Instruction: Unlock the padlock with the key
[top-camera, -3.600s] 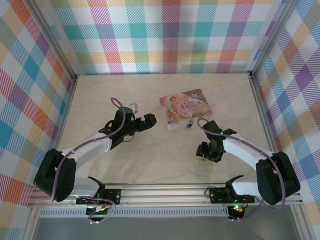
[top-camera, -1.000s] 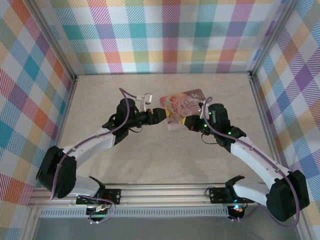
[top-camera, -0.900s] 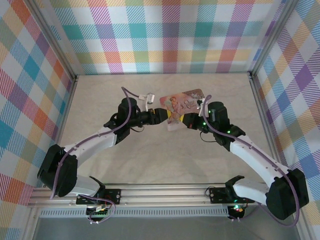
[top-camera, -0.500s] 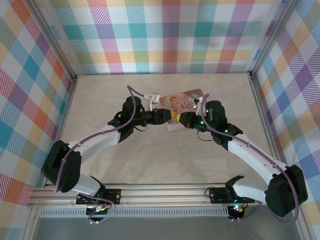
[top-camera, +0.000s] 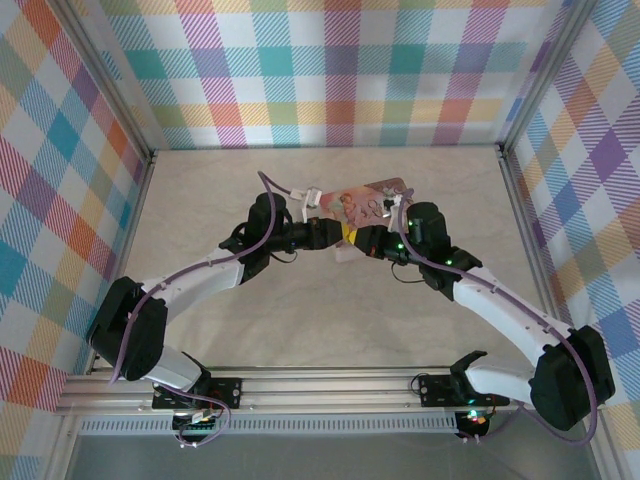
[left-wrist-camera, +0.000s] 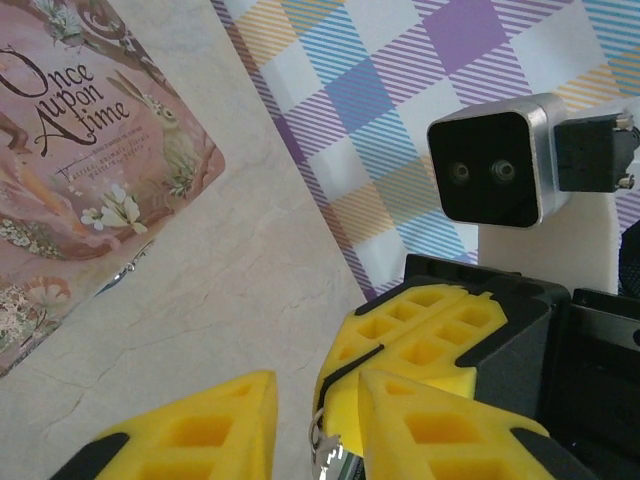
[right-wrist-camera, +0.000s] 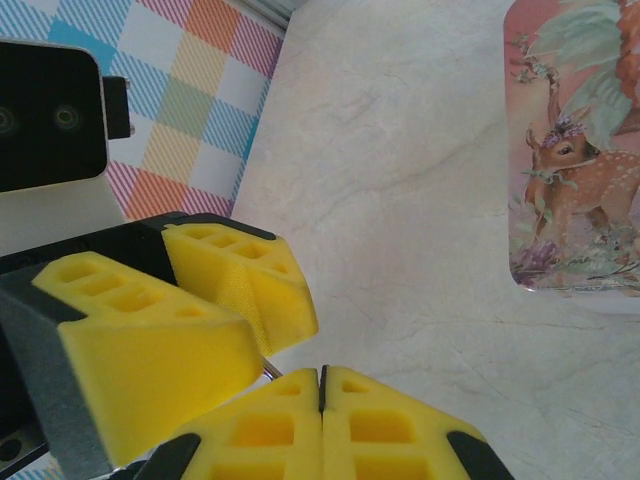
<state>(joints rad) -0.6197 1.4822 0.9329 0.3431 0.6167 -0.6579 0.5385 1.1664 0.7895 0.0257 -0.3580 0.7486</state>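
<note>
1. The left gripper (left-wrist-camera: 316, 405) hangs over the middle of the table (top-camera: 300, 310), at the near-left corner of the pink tin (top-camera: 378, 203). A small silvery piece (left-wrist-camera: 323, 447) sits in the narrow gap between its parted fingers.
2. That piece is cut off by the frame's edge. Whether it is the padlock's shackle, or gripped at all, I cannot tell.
3. The key (right-wrist-camera: 270, 370), a thin sliver, juts from the right gripper (right-wrist-camera: 320, 385) towards the left fingers.
4. The right pads are pressed flat together, pinching the key.

A robot test cell in a lab: plaid walls (top-camera: 340, 70), aluminium rail (top-camera: 330, 385), marbled tabletop (top-camera: 300, 320).
</note>
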